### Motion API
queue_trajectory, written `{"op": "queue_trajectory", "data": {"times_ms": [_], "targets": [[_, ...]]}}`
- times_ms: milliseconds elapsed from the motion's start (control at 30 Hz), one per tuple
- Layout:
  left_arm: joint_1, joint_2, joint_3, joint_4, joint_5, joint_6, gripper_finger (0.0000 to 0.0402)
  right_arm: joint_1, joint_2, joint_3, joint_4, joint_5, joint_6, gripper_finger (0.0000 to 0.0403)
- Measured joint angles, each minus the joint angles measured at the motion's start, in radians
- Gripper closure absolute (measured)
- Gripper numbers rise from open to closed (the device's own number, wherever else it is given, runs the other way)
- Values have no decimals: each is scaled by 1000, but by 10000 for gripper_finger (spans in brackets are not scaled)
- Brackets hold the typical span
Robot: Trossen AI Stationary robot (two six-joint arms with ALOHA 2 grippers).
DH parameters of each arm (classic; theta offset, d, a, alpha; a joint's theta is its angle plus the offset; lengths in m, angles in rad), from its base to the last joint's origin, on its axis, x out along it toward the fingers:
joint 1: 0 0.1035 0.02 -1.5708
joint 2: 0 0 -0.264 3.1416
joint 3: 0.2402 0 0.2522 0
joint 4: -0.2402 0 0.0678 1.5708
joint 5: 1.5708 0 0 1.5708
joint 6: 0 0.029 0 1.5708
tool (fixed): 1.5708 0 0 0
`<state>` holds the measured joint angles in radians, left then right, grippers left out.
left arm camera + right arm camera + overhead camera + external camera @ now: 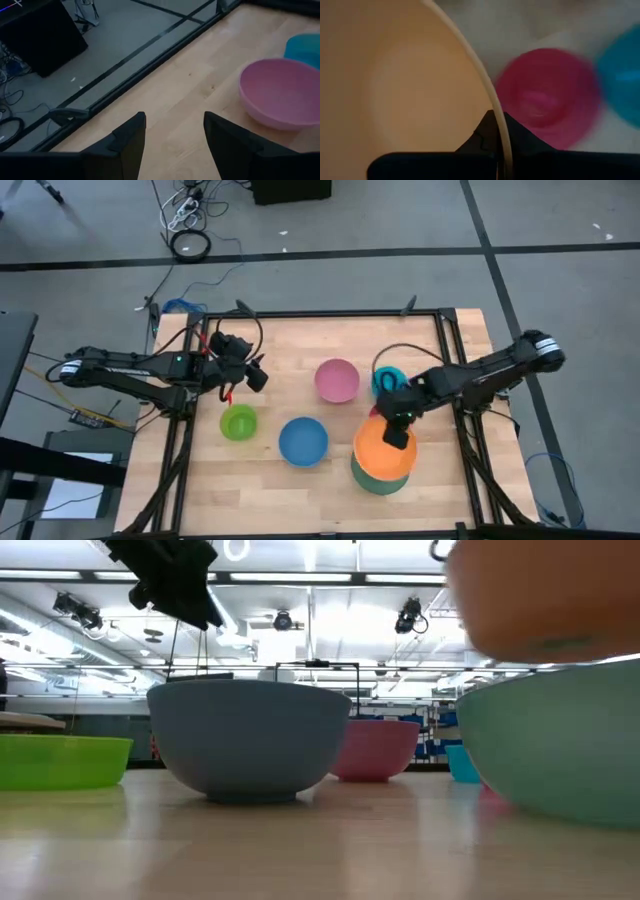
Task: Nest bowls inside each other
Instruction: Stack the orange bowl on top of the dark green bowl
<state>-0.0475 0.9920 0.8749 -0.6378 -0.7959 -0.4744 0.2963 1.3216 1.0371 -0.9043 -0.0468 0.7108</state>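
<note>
My right gripper (398,432) is shut on the orange bowl (383,452), which hangs over the dull green bowl (378,478) near the table's front right. In the low view the orange bowl (540,600) is above the green one (560,750). A magenta-red bowl (545,95) and a cyan bowl (385,378) sit just beyond it. The pink bowl (337,380), blue bowl (303,441) and lime green bowl (238,422) rest upright on the table. My left gripper (255,372) hovers open at the left, touching nothing. My right gripper pinches the orange bowl's rim (496,125) on its far side, one finger inside the bowl and one outside. The fingers come from above, slanting in from the table's right. The bowl is lifted clear, mouth up, hanging over the dull green bowl.
A black frame (320,313) runs around the wooden table's edges. Bare wood lies between the lime bowl and the pink bowl and along the near edge at the left. Cables lie on the floor (190,242) beyond the far edge.
</note>
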Motion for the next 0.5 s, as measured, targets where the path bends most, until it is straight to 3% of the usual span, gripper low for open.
{"op": "queue_trajectory", "data": {"times_ms": [233,333,500], "targets": [[0,0,0,102,0,52,193,92,-52,-211,240,-19,72,403],[0,0,0,119,0,53,193,107,-48,-227,285,2,81,392],[0,0,0,121,0,52,193,97,-54,-207,303,62,86,340]]}}
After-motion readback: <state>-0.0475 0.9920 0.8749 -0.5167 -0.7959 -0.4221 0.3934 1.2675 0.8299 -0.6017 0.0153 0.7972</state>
